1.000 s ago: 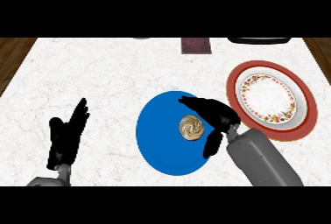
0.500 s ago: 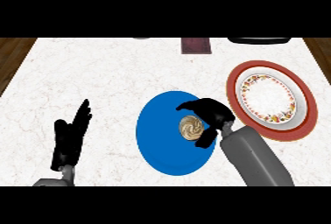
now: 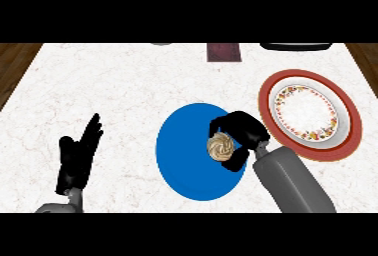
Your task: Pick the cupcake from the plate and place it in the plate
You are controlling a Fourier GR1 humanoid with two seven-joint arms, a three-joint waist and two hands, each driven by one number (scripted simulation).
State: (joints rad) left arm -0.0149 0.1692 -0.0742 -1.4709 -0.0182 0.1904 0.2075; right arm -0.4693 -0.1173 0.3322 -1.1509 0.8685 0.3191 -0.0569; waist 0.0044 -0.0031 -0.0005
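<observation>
Cupcake [image 3: 221, 147]: beige swirled top, sitting on the blue plate [image 3: 184, 165], toward that plate's right side
Right hand [image 3: 242, 131]: black, on a grey forearm entering from the lower right; fingers and thumb curled round the cupcake from its upper and right sides, hiding part of its edge. Half a second ago the hand arched just above the cupcake; now it has closed in lower around it, and the cupcake sits where it was
Blue plate: plain, no pattern, at the middle of the white marbled counter [image 3: 133, 85]; partly covered by the right hand and forearm
Patterned plate [image 3: 306, 111]: white centre, floral band, resting on a wider red-rimmed plate [image 3: 347, 135]; just right of the blue plate, close beside the right hand
Left hand [image 3: 77, 160]: at lower left, fingers straight and together, pointing up, holding nothing; resting, well apart from both plates
Far edge: dark maroon rectangular object [image 3: 224, 51], a black object [image 3: 295, 46] at upper right, a grey item [image 3: 162, 44] barely showing; none can be identified
Writing, labels: none readable
</observation>
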